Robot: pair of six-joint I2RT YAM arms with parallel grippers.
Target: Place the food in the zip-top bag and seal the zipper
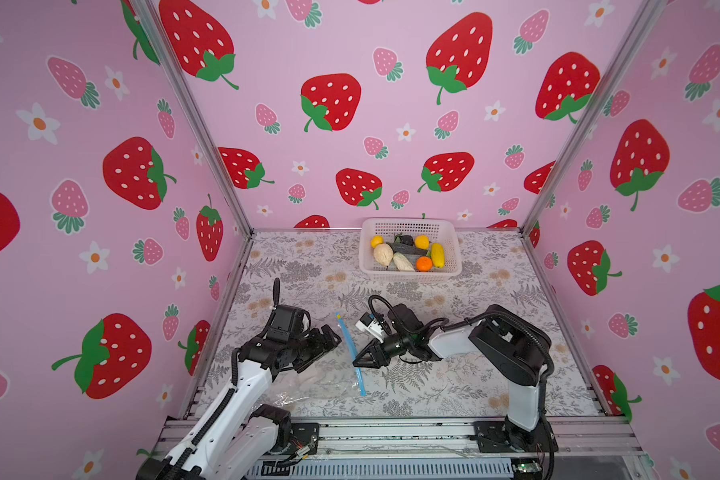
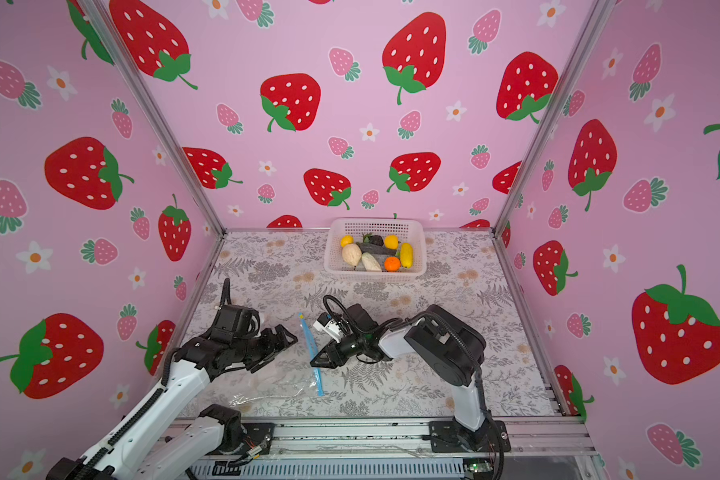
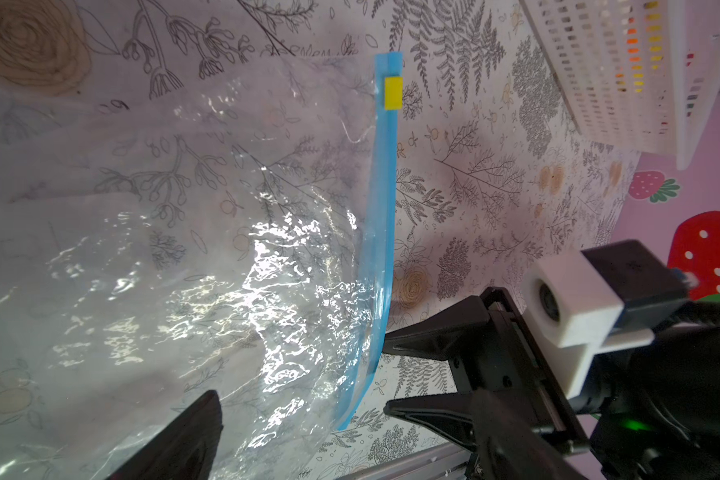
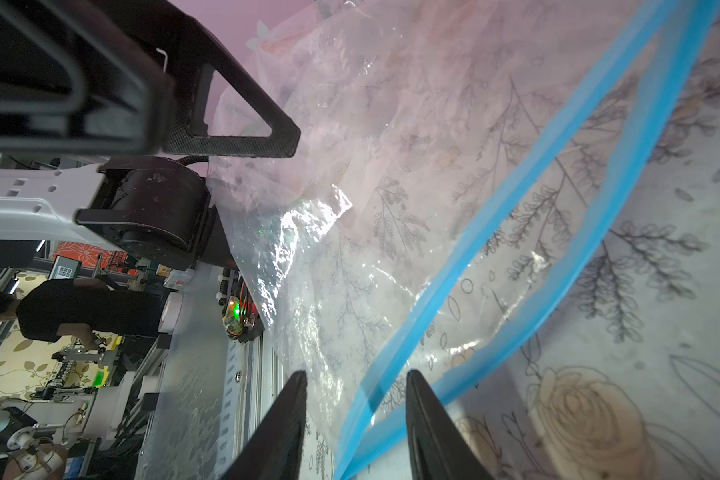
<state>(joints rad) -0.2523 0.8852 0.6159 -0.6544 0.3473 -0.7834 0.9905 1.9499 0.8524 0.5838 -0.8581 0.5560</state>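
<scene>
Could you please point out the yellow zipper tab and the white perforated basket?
Small yellow plastic zipper tab (image 3: 393, 93): left wrist view, its middle.
White perforated plastic basket (image 1: 408, 227): in a top view, back wall.

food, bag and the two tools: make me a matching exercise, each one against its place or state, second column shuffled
Column one:
1. food
2. zip-top bag
3. left tool
4. right tool

Column two:
a. jaws either side of the blue zipper
b. in the white basket at the back
c. open, holding nothing
d. clear and empty, on the table

Pairs: 1-b, 2-d, 3-c, 4-a
</scene>
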